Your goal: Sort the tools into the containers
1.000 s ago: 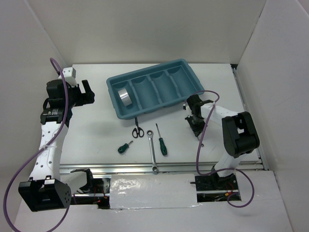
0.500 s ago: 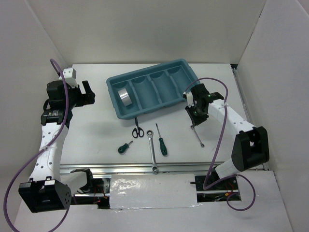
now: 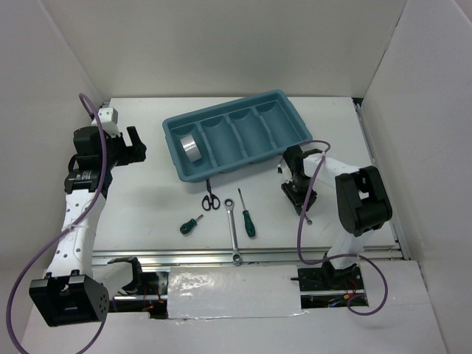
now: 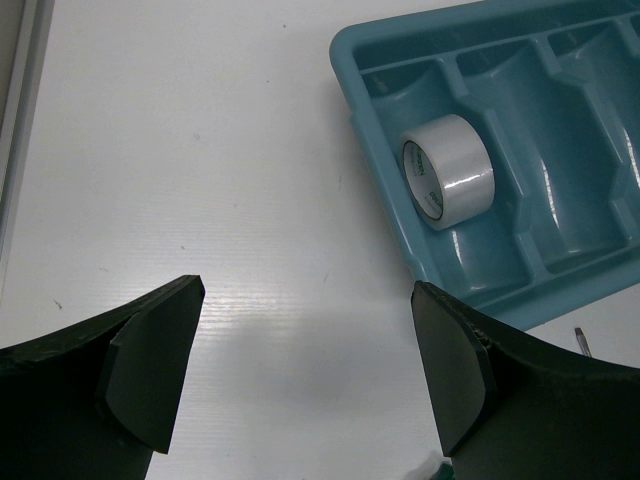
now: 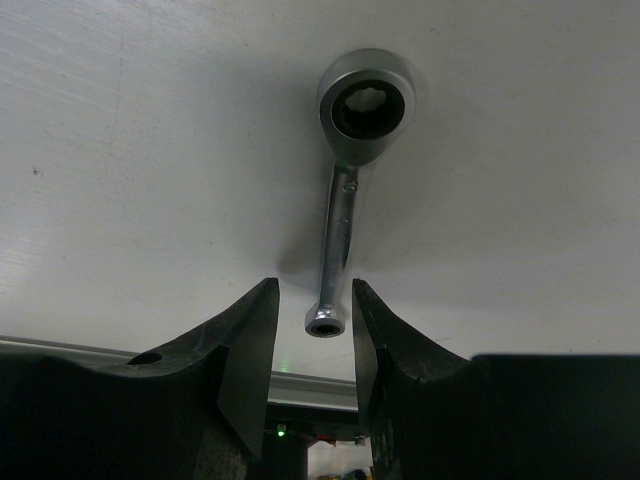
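Nearest us, the long wrench (image 3: 234,232), stubby screwdriver (image 3: 190,225), long screwdriver (image 3: 247,215) and scissors (image 3: 211,198) lie on the table (image 3: 147,199). Our right gripper (image 5: 312,300), barely parted, straddles the short wrench (image 5: 340,215) at its small end. Our left gripper (image 4: 308,300) gapes wide, empty. Tape (image 4: 447,170) sits in the tray's (image 4: 382,150) leftmost compartment.

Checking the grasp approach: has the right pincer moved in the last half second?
Yes: the right pincer moved away from the tray, down the top view, and straddles the short wrench.
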Action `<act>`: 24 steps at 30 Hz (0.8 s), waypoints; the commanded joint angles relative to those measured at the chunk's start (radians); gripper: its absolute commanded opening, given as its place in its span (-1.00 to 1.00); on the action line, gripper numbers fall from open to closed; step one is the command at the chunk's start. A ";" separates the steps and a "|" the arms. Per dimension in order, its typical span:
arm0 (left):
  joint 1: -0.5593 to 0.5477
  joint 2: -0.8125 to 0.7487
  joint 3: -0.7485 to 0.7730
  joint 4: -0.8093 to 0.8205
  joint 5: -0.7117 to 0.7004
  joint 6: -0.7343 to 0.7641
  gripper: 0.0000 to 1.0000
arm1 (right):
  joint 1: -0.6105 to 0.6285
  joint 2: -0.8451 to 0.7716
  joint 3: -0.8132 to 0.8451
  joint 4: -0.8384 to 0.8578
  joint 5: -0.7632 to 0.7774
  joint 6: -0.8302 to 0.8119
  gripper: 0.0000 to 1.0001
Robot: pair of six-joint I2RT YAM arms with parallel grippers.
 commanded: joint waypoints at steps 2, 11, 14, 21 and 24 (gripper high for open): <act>0.007 -0.022 0.011 0.042 0.002 0.006 0.99 | -0.004 0.044 0.041 0.014 0.013 0.000 -0.14; 0.006 -0.016 0.005 0.050 0.007 -0.005 0.99 | -0.030 0.088 0.070 0.009 0.033 -0.021 -0.22; 0.007 -0.016 0.008 0.050 0.007 -0.005 0.99 | -0.039 0.091 0.073 0.017 0.045 -0.026 -0.28; 0.009 -0.025 0.013 0.045 0.008 0.000 0.99 | -0.044 0.101 0.062 0.033 0.023 -0.031 -0.66; 0.009 -0.033 0.013 0.042 0.010 0.003 0.99 | -0.045 0.108 0.061 0.036 0.014 -0.031 -0.91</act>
